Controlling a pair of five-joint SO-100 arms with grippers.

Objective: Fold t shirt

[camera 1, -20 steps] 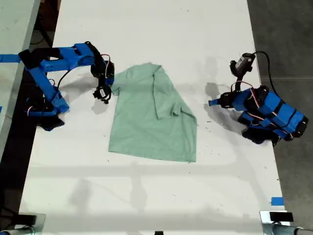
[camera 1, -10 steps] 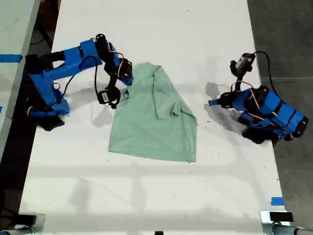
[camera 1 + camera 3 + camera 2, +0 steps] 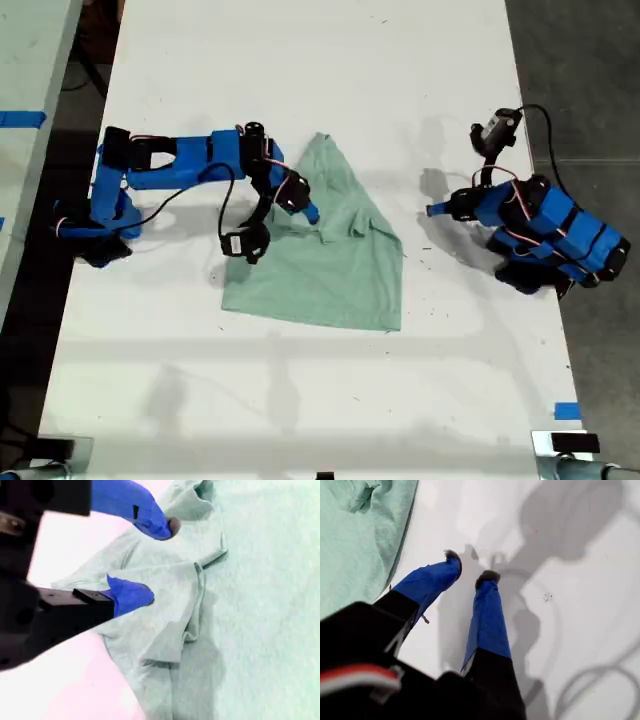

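The t shirt (image 3: 320,245) lies partly folded near the middle of the white table (image 3: 300,60), its upper portion bunched into a peak; your second gripper (image 3: 152,562) stands over that bunched cloth, jaws parted with folds between them but not visibly clamped. Your first gripper (image 3: 467,570) rests near the table edge at the exterior view's right, jaws slightly apart on nothing, beside the shirt's edge. Judged light, soft and limp, the cloth will sag and drag, so take hold at a seam or doubled fold edge, not a single layer.
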